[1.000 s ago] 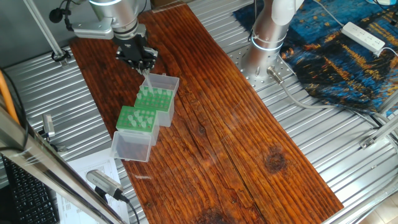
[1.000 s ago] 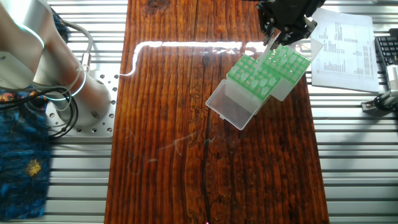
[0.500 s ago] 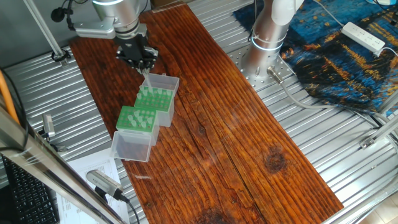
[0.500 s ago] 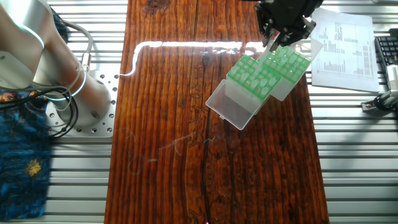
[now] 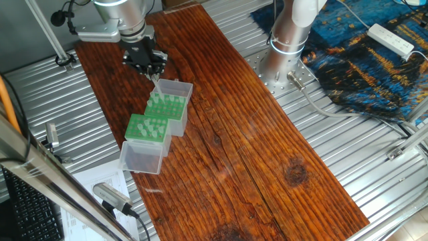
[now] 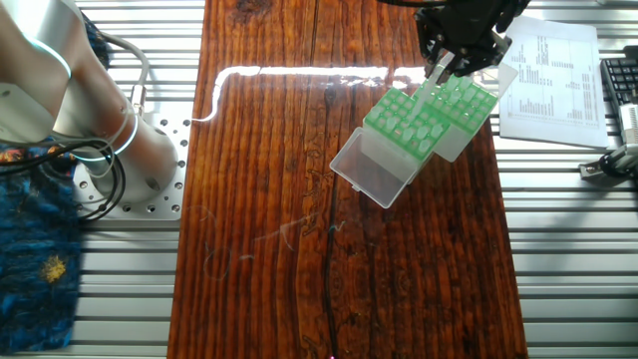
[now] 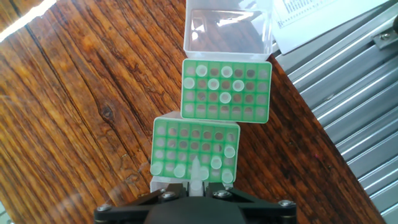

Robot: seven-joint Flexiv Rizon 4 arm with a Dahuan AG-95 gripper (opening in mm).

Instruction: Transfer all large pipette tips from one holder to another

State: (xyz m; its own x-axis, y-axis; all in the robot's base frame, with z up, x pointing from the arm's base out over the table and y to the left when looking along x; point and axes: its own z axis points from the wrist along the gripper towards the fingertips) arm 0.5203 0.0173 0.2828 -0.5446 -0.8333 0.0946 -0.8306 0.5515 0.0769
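Two green holders stand end to end on the wooden board. In the hand view the near holder (image 7: 186,138) has large pipette tips (image 7: 229,152) along its lower rows and right side. The far holder (image 7: 249,106) carries several tips (image 7: 213,84) scattered in its upper rows. My gripper (image 7: 196,188) hangs over the near holder's lower edge, shut on one pale large pipette tip (image 7: 196,174) that points down between the fingers. From the side, the gripper (image 5: 148,67) hovers just behind the holders (image 5: 166,107). The other fixed view has the gripper (image 6: 440,68) above the holders (image 6: 429,112).
Each holder has a clear lid folded open: one (image 7: 229,28) beyond the far holder, one (image 6: 374,170) at the other end. A printed sheet (image 6: 553,70) lies off the board beside the holders. The arm's base (image 5: 286,47) stands on the ribbed metal table.
The gripper, still shut on the tip, has drifted slightly sideways over the end of the holders. The holders have not moved.
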